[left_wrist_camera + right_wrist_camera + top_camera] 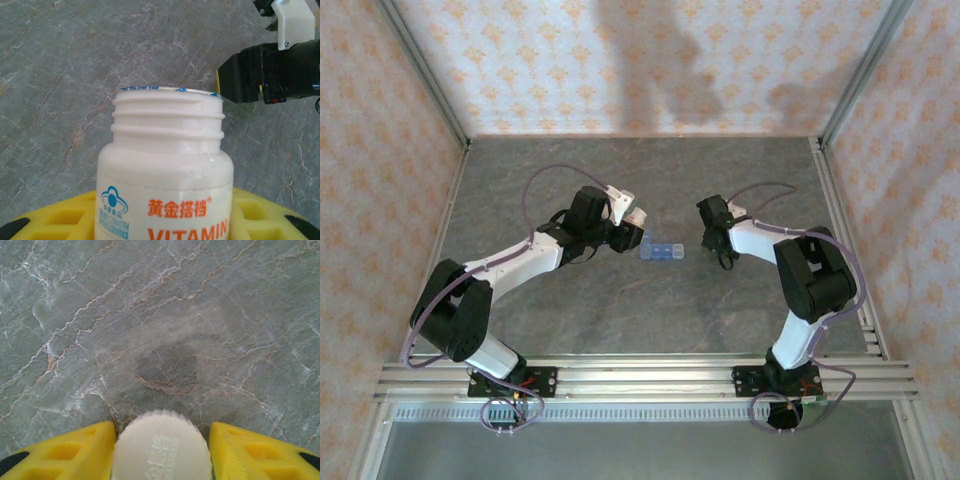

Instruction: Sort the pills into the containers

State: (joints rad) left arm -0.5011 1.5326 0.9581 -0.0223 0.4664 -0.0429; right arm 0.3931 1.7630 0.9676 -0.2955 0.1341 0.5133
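Note:
The translucent blue pill-organizer strip point(660, 251) lies flat on the table between the two arms. My left gripper point(629, 238) is just left of it, shut on a white vitamin bottle point(165, 165) with orange lettering. The bottle's threaded neck is bare and has no cap, and the yellow fingers point(55, 222) press its sides. My right gripper point(713, 240) is just right of the strip, opening around the white ribbed bottle cap point(161, 450) low over the table. No pills are visible, and the inside of the bottle is hidden.
The grey marbled table point(650, 310) is walled by patterned panels on three sides, with metal rails along the right and near edges. In the left wrist view the right arm's black wrist point(270, 72) is close, at the upper right.

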